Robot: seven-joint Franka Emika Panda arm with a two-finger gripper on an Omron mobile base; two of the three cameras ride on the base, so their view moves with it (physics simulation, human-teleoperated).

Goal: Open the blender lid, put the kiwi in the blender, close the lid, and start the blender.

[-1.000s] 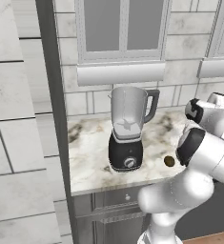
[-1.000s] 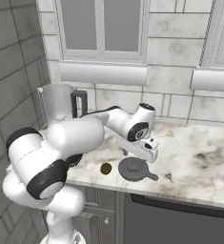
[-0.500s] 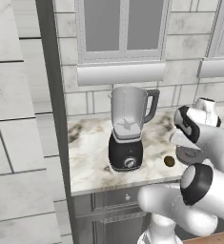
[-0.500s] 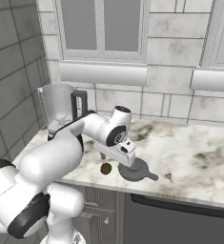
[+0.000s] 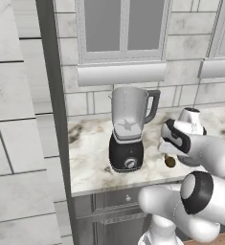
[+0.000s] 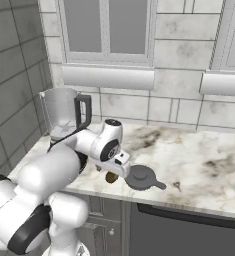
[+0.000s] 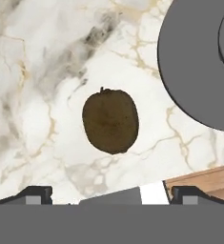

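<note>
Brown oval kiwi (image 7: 110, 121) — dull, small stem nub — on marble counter (image 7: 42, 81)

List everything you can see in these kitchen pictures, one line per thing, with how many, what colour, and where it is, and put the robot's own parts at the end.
blender: one, clear grey jar with dark handle on a black base with a silver knob, on the counter near the grey wall; jar mouth uncovered.
blender lid: one, dark grey disc, flat on the counter near the front edge, beside the kiwi.
kiwi: one, brown, on the counter between the blender and the lid, not touching the lid.
counter: one, white marble with grey and gold veins.
windows: two, grey-framed, above the counter.
cabinets: grey, under the counter.
arm: one, white with dark joints, reaching over the front edge.
gripper: one, dark fingertips, open, above the kiwi.
</note>
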